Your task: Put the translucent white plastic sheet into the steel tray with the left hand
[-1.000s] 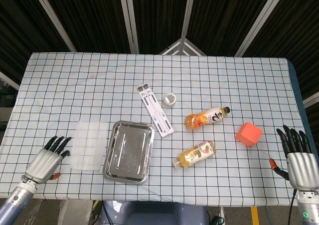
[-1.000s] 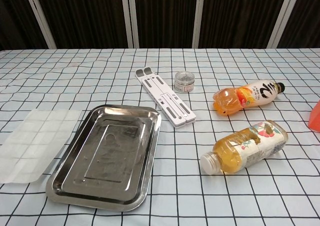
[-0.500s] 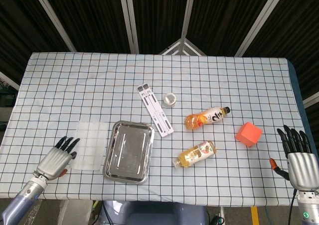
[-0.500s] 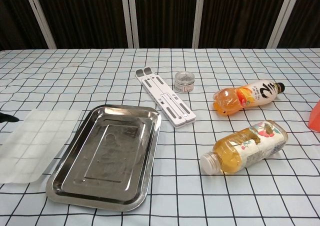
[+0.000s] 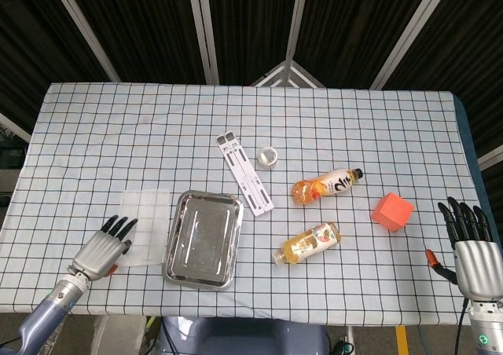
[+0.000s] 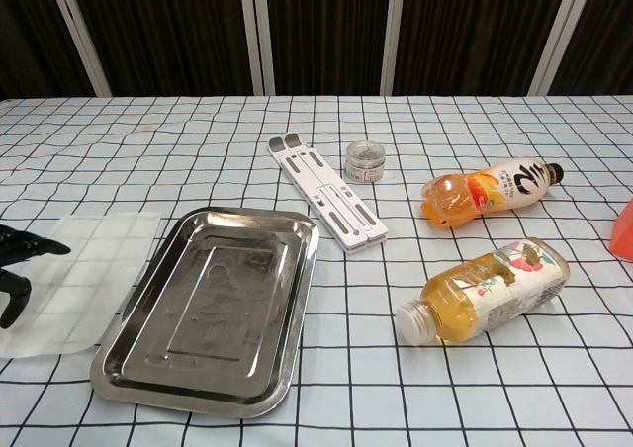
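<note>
The translucent white plastic sheet [image 5: 148, 223] [image 6: 89, 274] lies flat on the checked cloth, just left of the steel tray [image 5: 203, 238] [image 6: 138, 358]. The tray holds nothing. My left hand [image 5: 102, 248] [image 6: 18, 265] is at the sheet's near left corner with its dark fingers spread. The fingertips reach over the sheet's left edge; whether they touch it I cannot tell. It holds nothing. My right hand [image 5: 471, 254] hovers at the table's right front edge, fingers apart and holding nothing; the chest view does not show it.
A white folding stand [image 5: 244, 173] [image 6: 327, 208] and a small jar [image 5: 269, 157] [image 6: 364, 161] lie behind the tray. Two juice bottles [image 5: 325, 186] [image 5: 307, 243] lie right of the middle. An orange cube [image 5: 391, 212] sits near my right hand.
My left hand has moved right and forward from the table's front left corner to the sheet's left edge, entering the chest view. The right hand has stayed still.
</note>
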Robot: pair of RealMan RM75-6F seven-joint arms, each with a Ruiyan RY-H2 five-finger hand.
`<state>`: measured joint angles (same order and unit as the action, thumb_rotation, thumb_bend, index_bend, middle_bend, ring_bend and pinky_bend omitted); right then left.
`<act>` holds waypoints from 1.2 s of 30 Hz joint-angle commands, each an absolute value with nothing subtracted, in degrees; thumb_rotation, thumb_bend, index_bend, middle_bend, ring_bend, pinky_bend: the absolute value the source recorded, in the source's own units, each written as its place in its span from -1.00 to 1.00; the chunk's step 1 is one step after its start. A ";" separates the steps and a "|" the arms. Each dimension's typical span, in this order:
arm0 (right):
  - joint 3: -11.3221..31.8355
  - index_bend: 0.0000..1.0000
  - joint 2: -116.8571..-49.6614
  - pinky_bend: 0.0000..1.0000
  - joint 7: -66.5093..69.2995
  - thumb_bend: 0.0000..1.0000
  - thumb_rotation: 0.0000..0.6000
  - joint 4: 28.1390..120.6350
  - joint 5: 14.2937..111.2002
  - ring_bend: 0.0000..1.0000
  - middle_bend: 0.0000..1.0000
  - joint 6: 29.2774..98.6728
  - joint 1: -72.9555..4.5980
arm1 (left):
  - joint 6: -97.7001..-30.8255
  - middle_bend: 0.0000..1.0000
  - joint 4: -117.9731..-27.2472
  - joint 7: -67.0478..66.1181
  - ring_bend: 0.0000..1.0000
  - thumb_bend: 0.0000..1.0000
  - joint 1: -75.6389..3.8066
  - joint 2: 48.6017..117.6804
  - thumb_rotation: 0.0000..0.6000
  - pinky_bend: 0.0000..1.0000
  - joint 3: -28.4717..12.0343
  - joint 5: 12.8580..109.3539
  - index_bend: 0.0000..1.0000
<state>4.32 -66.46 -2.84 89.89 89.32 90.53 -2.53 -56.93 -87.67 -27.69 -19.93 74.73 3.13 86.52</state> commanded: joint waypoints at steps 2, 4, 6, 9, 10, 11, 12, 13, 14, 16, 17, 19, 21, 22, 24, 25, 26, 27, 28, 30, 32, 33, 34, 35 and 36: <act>4.31 -1.00 -66.45 -1.00 -2.77 -0.34 1.00 89.89 89.32 -1.00 -1.00 90.58 -2.50 | -57.15 -1.00 -87.34 -27.45 -1.00 -0.27 -20.12 75.18 1.00 -1.00 3.23 86.29 -0.01; 4.30 -1.00 -66.45 -1.00 -2.79 -0.34 1.00 89.85 89.34 -1.00 -1.00 90.56 -2.51 | -57.50 -1.00 -87.15 -26.98 -1.00 -0.18 -20.16 75.30 1.00 -1.00 3.36 86.44 0.02; 4.28 -1.00 -66.45 -1.00 -2.77 -0.34 1.00 89.87 89.38 -1.00 -1.00 90.54 -2.52 | -57.74 -1.00 -87.03 -26.63 -1.00 -0.11 -20.18 75.33 1.00 -1.00 3.48 86.50 0.04; 4.28 -1.00 -66.47 -1.00 -2.76 -0.34 1.00 89.90 89.39 -1.00 -1.00 90.54 -2.53 | -57.87 -1.00 -86.76 -26.03 -1.00 -0.05 -20.27 75.50 1.00 -1.00 3.69 86.47 0.07; 4.28 -1.00 -66.47 -1.00 -2.77 -0.34 1.00 89.90 89.39 -1.00 -1.00 90.55 -2.52 | -57.90 -1.00 -86.66 -25.96 -1.00 -0.03 -20.30 75.57 1.00 -1.00 3.75 86.49 0.08; 4.27 -1.00 -66.47 -1.00 -2.78 -0.34 1.00 89.91 89.39 -1.00 -1.00 90.56 -2.51 | -57.96 -1.00 -86.48 -25.86 -1.00 -0.02 -20.32 75.71 1.00 -1.00 3.82 86.48 0.08; 4.27 -1.00 -66.47 -1.00 -2.77 -0.34 1.00 89.92 89.38 -1.00 -1.00 90.55 -2.50 | -58.01 -1.00 -86.36 -25.73 -1.00 0.00 -20.35 75.82 1.00 -1.00 3.89 86.48 0.09; 4.26 -1.00 -66.47 -1.00 -2.77 -0.34 1.00 89.92 89.38 -1.00 -1.00 90.55 -2.50 | -58.05 -1.00 -86.32 -25.63 -1.00 0.02 -20.37 75.86 1.00 -1.00 3.94 86.49 0.10; 4.27 -1.00 -66.48 -1.00 -2.77 -0.34 1.00 89.91 89.37 -1.00 -1.00 90.55 -2.50 | -58.16 -0.99 -86.30 -25.46 -1.00 0.03 -20.41 75.89 1.00 -1.00 3.98 86.53 0.11; 4.27 -1.00 -66.46 -1.00 -2.73 -0.34 1.00 89.94 89.35 -1.00 -1.00 90.51 -2.51 | -58.44 -0.99 -86.36 -25.20 -1.00 0.04 -20.47 75.80 1.00 -1.00 4.00 86.63 0.12; 4.26 -1.00 -66.44 -1.00 -2.75 -0.34 1.00 89.96 89.34 -1.00 -1.00 90.50 -2.51 | -58.70 -0.99 -86.59 -25.05 -1.00 0.04 -20.51 75.59 1.00 -1.00 3.92 86.65 0.13; 4.26 -1.00 -66.43 -1.00 -2.72 -0.34 1.00 89.95 89.30 -1.00 -1.00 90.46 -2.51 | -59.39 -0.98 -87.33 -24.73 -1.00 0.04 -20.57 75.02 1.00 -1.00 3.60 86.69 0.13; 4.28 -1.00 -66.42 -1.00 -2.68 -0.34 1.00 89.95 89.27 -1.00 -1.00 90.48 -2.50 | -60.84 -0.97 -88.68 -24.39 -1.00 0.04 -20.70 73.92 1.00 -1.00 2.70 86.83 0.13; 4.28 -1.00 -66.40 -1.00 -2.66 -0.34 1.00 89.97 89.25 -1.00 -1.00 90.46 -2.49 | -61.84 -0.96 -89.71 -24.07 -1.00 0.04 -20.78 73.13 1.00 -1.00 2.02 86.90 0.13; 4.26 -1.00 -66.37 -1.00 -2.69 -0.34 1.00 90.00 89.22 -1.00 -1.00 90.36 -2.52 | -64.13 -0.96 -92.06 -22.98 -1.00 0.04 -21.00 71.47 1.00 -1.00 0.05 86.73 0.12; 4.25 -1.00 -66.38 -1.00 -2.75 -0.34 1.00 90.00 89.25 -1.00 -1.00 90.32 -2.55 | -65.56 -0.96 -93.57 -22.17 -1.00 0.04 -21.23 70.42 1.00 -1.00 -1.37 86.63 0.11; 4.25 -1.00 -66.39 -1.00 -2.83 -0.34 1.00 90.00 89.30 -1.00 -1.00 90.32 -2.57 | -66.62 -0.96 -94.92 -21.42 -1.00 0.04 -21.51 69.46 1.00 -1.00 -2.60 86.52 0.11; 4.24 -1.00 -66.39 -1.00 -2.86 -0.34 1.00 90.01 89.31 -1.00 -1.00 90.31 -2.58 | -67.44 -0.97 -95.82 -20.93 -1.00 0.04 -21.76 68.84 1.00 -1.00 -3.61 86.46 0.10; 4.23 -1.00 -66.38 -1.00 -2.86 -0.34 1.00 90.05 89.32 -1.00 -1.00 90.27 -2.59 | -68.61 -0.97 -97.17 -20.35 -1.00 0.04 -22.21 67.96 1.00 -1.00 -5.20 86.33 0.09; 4.21 -1.00 -66.35 -1.00 -2.91 -0.34 1.00 90.10 89.24 -1.00 -1.00 90.13 -2.61 | -69.97 -0.98 -99.16 -19.79 -1.00 0.04 -23.02 66.91 1.00 -1.00 -7.45 86.15 0.08; 4.18 -1.00 -66.32 -1.00 -2.95 -0.34 1.00 90.17 89.10 -1.00 -1.00 89.94 -2.64 | -71.41 -0.99 -101.08 -19.14 -1.00 0.04 -23.96 66.49 1.00 -1.00 -9.65 86.36 0.07; 4.19 -1.00 -66.29 -1.00 -2.99 -0.34 1.00 90.18 89.05 -1.00 -1.00 89.87 -2.65 | -72.26 -0.99 -101.56 -19.02 -1.00 0.04 -24.51 66.66 1.00 -1.00 -10.61 86.96 0.07; 4.19 -1.00 -66.27 -1.00 -3.03 -0.34 1.00 90.19 89.03 -1.00 -1.00 89.84 -2.67 | -73.04 -0.99 -101.69 -19.12 -1.00 0.04 -25.01 66.98 1.00 -1.00 -11.29 87.84 0.06; 4.21 -1.00 -66.26 -1.00 -3.06 -0.34 1.00 90.21 89.03 -1.00 -1.00 89.85 -2.68 | -73.89 -0.99 -101.72 -19.21 -1.00 0.04 -25.69 67.64 1.00 -1.00 -11.93 89.12 0.06; 4.22 -1.00 -66.25 -1.00 -3.02 -0.34 1.00 90.22 89.03 -1.00 -1.00 89.89 -2.66 | -74.51 -0.99 -101.64 -19.21 -1.00 0.04 -26.29 68.49 1.00 -1.00 -12.27 90.24 0.06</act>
